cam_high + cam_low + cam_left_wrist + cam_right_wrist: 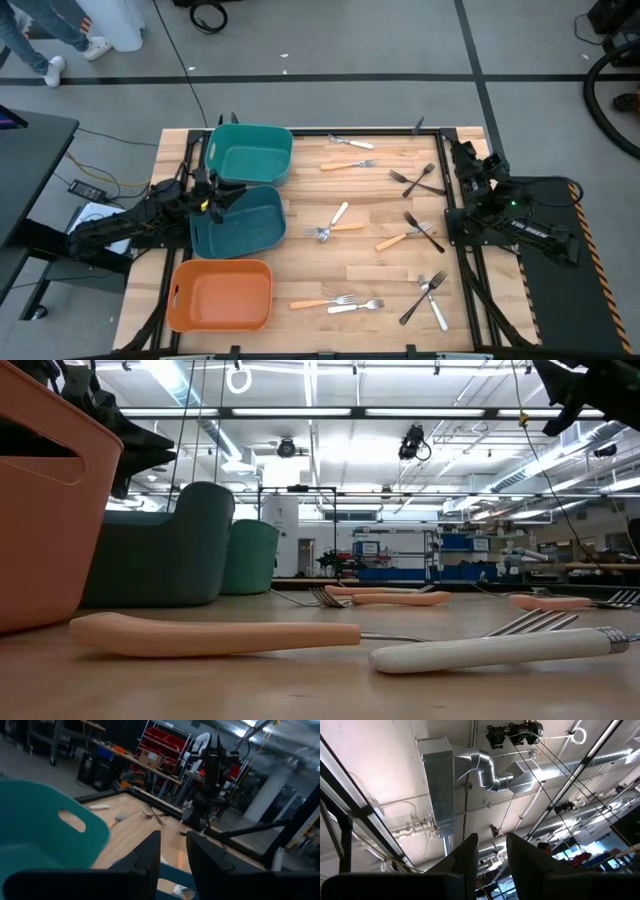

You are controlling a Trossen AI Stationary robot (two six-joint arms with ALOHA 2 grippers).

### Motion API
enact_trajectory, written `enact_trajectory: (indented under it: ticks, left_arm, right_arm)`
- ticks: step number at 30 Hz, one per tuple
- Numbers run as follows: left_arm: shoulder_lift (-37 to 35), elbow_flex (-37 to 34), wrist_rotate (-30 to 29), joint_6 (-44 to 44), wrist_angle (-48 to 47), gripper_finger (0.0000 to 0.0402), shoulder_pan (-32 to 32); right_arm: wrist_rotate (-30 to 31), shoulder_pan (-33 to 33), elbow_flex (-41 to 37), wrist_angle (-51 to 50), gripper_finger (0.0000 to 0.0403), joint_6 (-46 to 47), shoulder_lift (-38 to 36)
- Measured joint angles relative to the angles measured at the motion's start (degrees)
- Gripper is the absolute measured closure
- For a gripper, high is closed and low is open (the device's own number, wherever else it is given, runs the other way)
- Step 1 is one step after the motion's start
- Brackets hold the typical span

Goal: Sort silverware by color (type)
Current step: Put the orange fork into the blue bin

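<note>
The silverware lies scattered over the wooden table's middle and right: an orange-handled fork (348, 165), two crossed black forks (418, 180), a white-handled fork (335, 218) and others near the front edge (355, 306). In the low view an orange-handled fork (215, 633) and a white-handled fork (500, 650) lie closest. My left gripper (213, 197) hovers level over the bins at the table's left, open, with nothing between its fingers (173, 857). My right gripper (462, 160) stays at the table's right edge, tilted up at the ceiling, open and empty (492, 852).
Three bins stand in a column at the left: a green one (248, 152) at the back, a blue one (240, 222) in the middle, an orange one (220, 296) at the front. A black frame rims the table (300, 130). Bare wood shows between the fork groups.
</note>
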Motion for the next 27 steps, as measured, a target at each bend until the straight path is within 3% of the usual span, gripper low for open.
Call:
enact_trajectory:
  ticks: [11,15,27]
  left_arm:
    - [0.0,-0.02,-3.46,2.27,13.58,0.0299,0.09]
    - [0.0,-0.02,-8.66,-3.56,13.22,0.0299,0.09]
    - [0.0,-0.02,-14.99,-4.58,10.96,0.0299,0.07]
  right_arm:
    - [0.18,0.0,0.01,-0.32,0.0294,-3.4,0.0]
    - [0.91,0.0,0.0,-0.31,0.0294,-3.52,0.0]
    - [1.66,0.0,0.0,-0.46,0.0294,-6.16,0.0]
